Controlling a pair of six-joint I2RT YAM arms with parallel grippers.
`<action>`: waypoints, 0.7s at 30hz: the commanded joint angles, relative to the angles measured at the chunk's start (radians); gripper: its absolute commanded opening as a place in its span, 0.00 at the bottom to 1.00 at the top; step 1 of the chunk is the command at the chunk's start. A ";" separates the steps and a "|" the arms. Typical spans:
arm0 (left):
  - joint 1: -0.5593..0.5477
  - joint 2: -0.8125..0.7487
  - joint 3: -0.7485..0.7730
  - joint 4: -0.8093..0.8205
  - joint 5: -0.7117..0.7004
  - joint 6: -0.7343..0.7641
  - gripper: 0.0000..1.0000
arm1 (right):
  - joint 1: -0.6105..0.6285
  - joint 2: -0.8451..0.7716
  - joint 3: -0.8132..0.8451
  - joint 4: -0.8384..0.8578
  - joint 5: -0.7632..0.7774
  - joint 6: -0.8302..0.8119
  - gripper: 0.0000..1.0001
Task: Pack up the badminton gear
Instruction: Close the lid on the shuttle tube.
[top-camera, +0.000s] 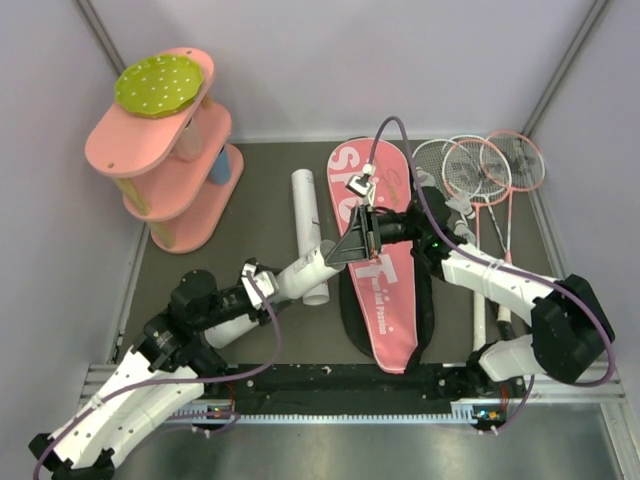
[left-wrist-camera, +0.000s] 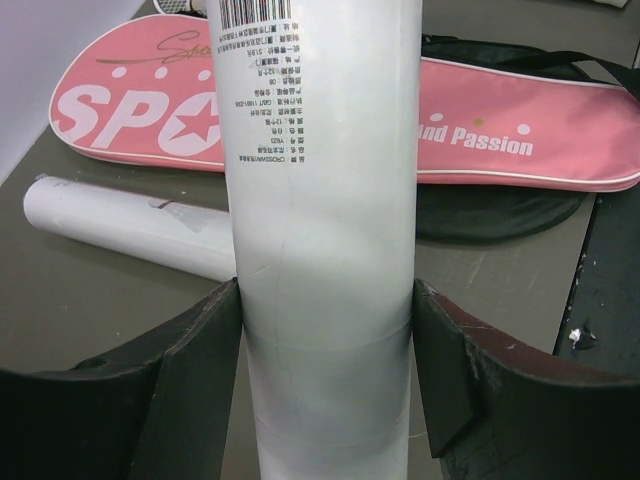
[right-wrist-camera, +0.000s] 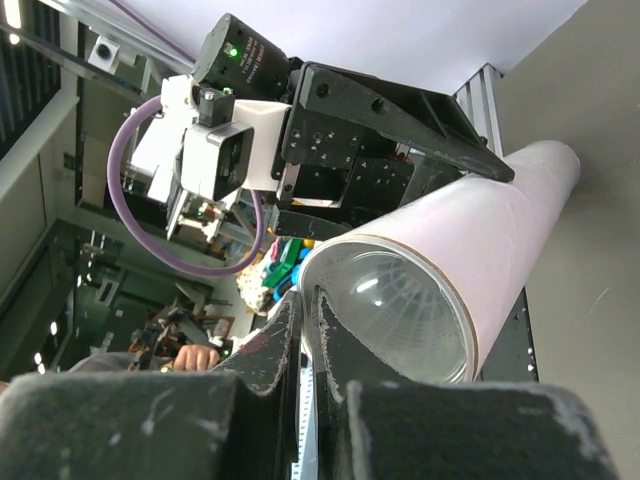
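My left gripper (left-wrist-camera: 327, 330) clamps the white tube (left-wrist-camera: 320, 180), whose long axis runs straight ahead to my right gripper (right-wrist-camera: 305, 315), pinched shut at its capped end.

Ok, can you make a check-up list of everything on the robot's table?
Surface: dark table, matte and flat.
Job's things: held tube is up off the table. The second tube lies flat. The pink bag lies flat, "SPORT" side up. Four rackets are fanned to its right. Loose shuttlecocks: some between the bag and the rackets.
Clutter: pink shelf in the back left corner, with a green disc on top.
End effectors: the left end effector clamps the held tube. The right end effector is shut at that tube's capped end.
Cables: a purple cable loops off each arm; no snag seen.
Surroundings: pale walls on three sides.
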 joint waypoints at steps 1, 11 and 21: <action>-0.016 -0.012 0.020 0.246 0.121 0.010 0.00 | 0.087 0.071 -0.006 -0.075 0.031 -0.042 0.00; -0.016 -0.032 0.005 0.267 0.141 0.000 0.00 | 0.089 0.151 -0.020 0.315 0.016 0.216 0.33; -0.015 0.028 0.017 0.235 0.077 -0.013 0.00 | -0.112 -0.063 -0.024 0.073 0.037 0.021 0.64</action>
